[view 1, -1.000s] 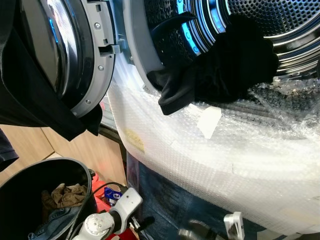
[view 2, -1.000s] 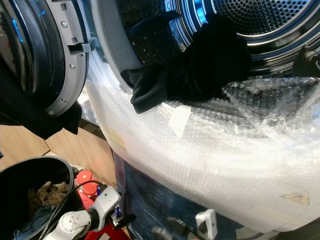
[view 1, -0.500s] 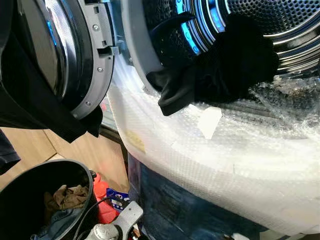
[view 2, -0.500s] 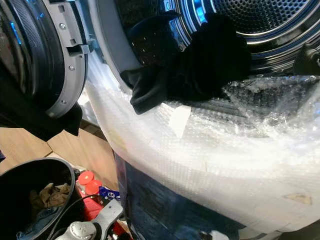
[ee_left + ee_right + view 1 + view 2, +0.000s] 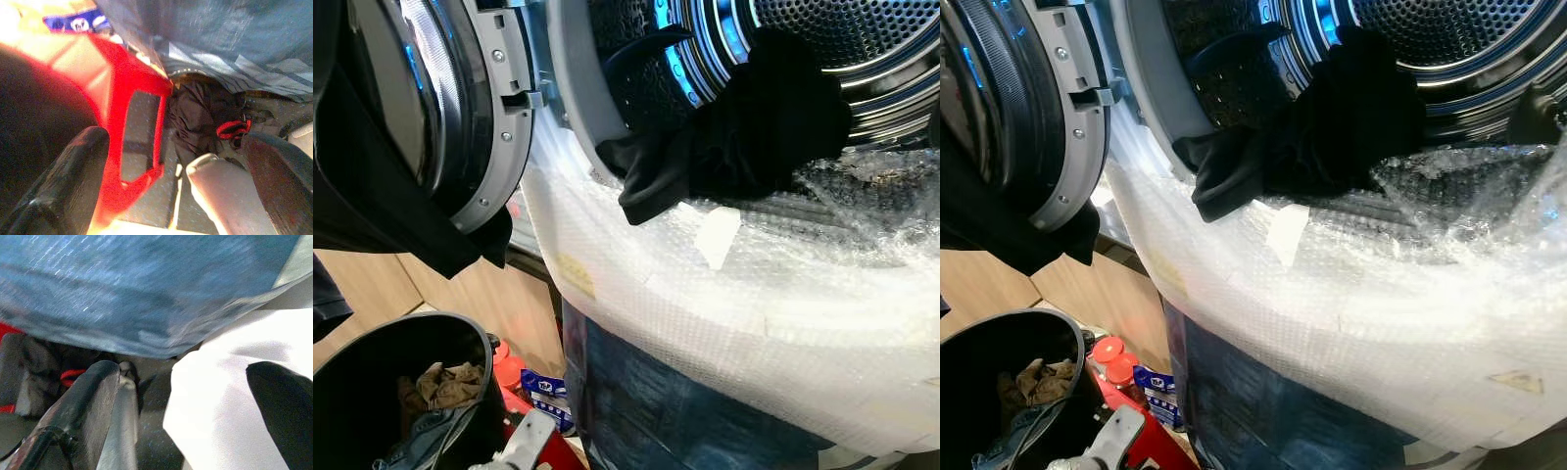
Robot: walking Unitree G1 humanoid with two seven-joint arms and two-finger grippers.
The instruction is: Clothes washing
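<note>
A black garment (image 5: 744, 127) hangs out of the washing machine's drum (image 5: 862, 49), its end drooping over the bubble-wrapped rim (image 5: 724, 284). Another dark garment (image 5: 372, 196) is draped over the open door (image 5: 460, 108) at left. A black laundry basket (image 5: 352, 392) at lower left holds brown and denim clothes (image 5: 445, 384). My left arm (image 5: 524, 446) pokes in at the bottom edge. My left gripper (image 5: 176, 147) is open, low by the floor, near a red stool frame (image 5: 122, 98) and a crumpled black cloth with red trim (image 5: 205, 117). My right gripper (image 5: 186, 374) is open beside white cloth (image 5: 230, 411).
Bubble wrap covers the machine's front below the drum, with a blue-wrapped panel (image 5: 656, 392) under it. Red-capped bottles (image 5: 1111, 357) and a blue packet (image 5: 548, 387) stand between basket and machine. The panelling at left is wooden (image 5: 372, 284).
Both arms have dropped lower: the left arm has sunk to the bottom edge of the eye views and the right one has gone out of them. The garments have not moved.
</note>
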